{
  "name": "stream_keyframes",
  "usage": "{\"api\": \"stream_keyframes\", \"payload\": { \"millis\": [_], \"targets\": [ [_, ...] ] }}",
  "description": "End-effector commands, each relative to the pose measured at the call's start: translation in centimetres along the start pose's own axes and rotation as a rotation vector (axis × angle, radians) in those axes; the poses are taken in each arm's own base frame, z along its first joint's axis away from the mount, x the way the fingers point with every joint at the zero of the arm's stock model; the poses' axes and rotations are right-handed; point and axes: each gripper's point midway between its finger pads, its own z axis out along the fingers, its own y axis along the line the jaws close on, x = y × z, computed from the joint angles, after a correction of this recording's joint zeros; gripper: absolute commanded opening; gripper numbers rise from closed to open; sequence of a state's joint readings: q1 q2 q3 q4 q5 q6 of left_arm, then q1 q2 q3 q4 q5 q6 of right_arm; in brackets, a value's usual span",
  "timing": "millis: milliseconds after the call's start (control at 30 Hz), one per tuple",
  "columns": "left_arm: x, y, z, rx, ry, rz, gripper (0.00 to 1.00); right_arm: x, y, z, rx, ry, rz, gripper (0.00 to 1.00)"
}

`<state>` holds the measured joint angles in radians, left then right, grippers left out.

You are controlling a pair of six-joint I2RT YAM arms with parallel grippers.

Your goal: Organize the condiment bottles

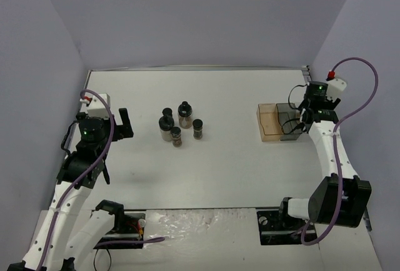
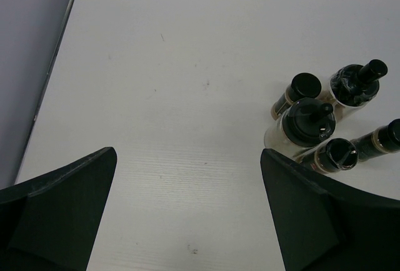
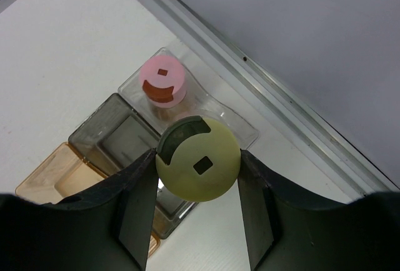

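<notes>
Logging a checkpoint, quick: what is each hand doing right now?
Left hand: open, empty.
Right hand: closed on the yellow-capped bottle.

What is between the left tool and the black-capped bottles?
Nothing, just bare white table. The top view shows the open left tool standing apart from the black-capped bottles, with only tabletop between them.

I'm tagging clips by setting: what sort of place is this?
Likely a robot lab test cell: a white table closed in by plain grey walls, with bottles and a tray staged on it.
</notes>
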<state>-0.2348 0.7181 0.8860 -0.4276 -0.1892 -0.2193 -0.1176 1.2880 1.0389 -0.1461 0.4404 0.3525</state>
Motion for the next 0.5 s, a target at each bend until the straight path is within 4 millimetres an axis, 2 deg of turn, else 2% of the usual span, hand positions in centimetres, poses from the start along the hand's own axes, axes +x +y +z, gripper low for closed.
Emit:
{"api": "stream_keyframes", "payload": {
  "millis": [0, 333, 467],
  "targets": [
    [-2.4, -0.1, -0.2, -0.003, -0.084, -0.007, 0.97, -3.1, -0.5, 1.1, 0.029, -0.104, 0.1, 0.0],
    [-2.2, -0.3, 0.4, -0.009, -0.066, 0.011, 0.97, -2.7, -1.2, 3.2, 0.055, -0.097, 0.119, 0.0],
    [-2.0, -0.3, 0.8, -0.012, -0.052, 0.015, 0.97, -1.5, -1.1, 4.0, 0.052, -0.069, 0.11, 0.0]
  ]
}}
